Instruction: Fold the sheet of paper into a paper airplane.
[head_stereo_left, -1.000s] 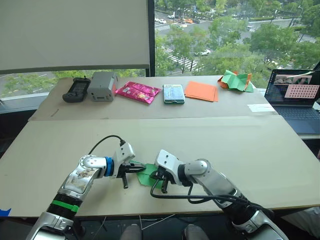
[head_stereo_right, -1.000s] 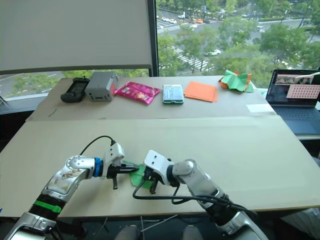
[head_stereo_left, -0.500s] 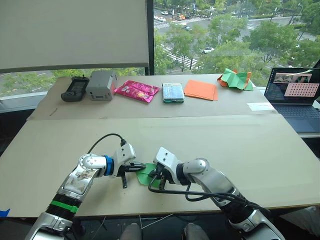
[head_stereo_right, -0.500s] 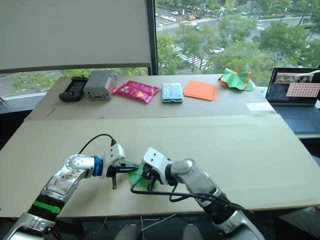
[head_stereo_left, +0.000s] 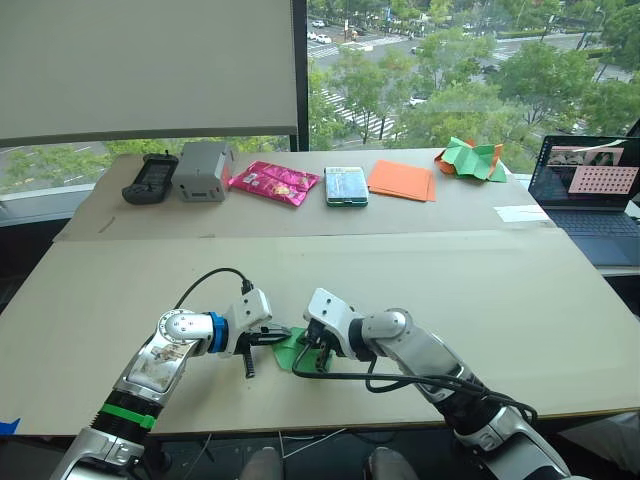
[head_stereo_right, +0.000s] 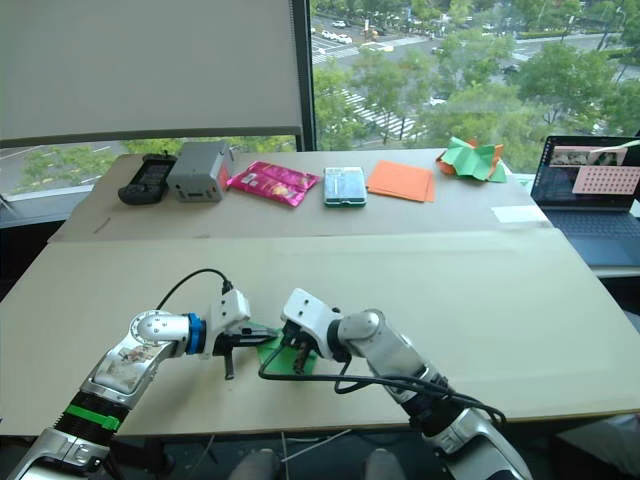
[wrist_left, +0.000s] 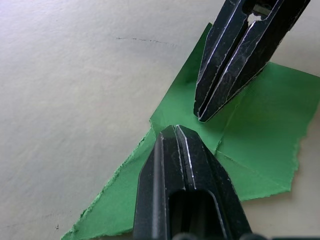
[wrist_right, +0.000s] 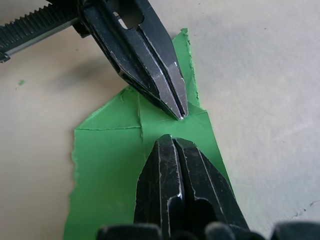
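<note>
Over the last second I see my right claw (wrist_right: 172, 145) edge a little further left across the worktop (head_stereo_left: 420, 290), closing on the left claw (wrist_left: 176, 135); the green paper itself has not shifted. Both claws are clenched to a point, fingers pressed together with nothing between them. Each tip bears down on the sheet of paper (wrist_left: 250, 125), which lies flat near the front edge of the worktop, between my two arms. The tips face each other, just apart, over a spot where several crease lines meet. The sheet is folded into a wedge, one end tapering to a ragged point beyond the left claw and the other end broader with a torn-looking edge.

Along the far strip of the worktop I see a black handheld device (head_stereo_left: 152, 179), a grey box (head_stereo_left: 203, 171), a pink packet (head_stereo_left: 275, 183), a small teal pack (head_stereo_left: 346, 186), flat orange sheets (head_stereo_left: 403, 181) and a crumpled green-and-orange paper heap (head_stereo_left: 470, 160). A laptop (head_stereo_left: 590, 195) stands open at the far right.
</note>
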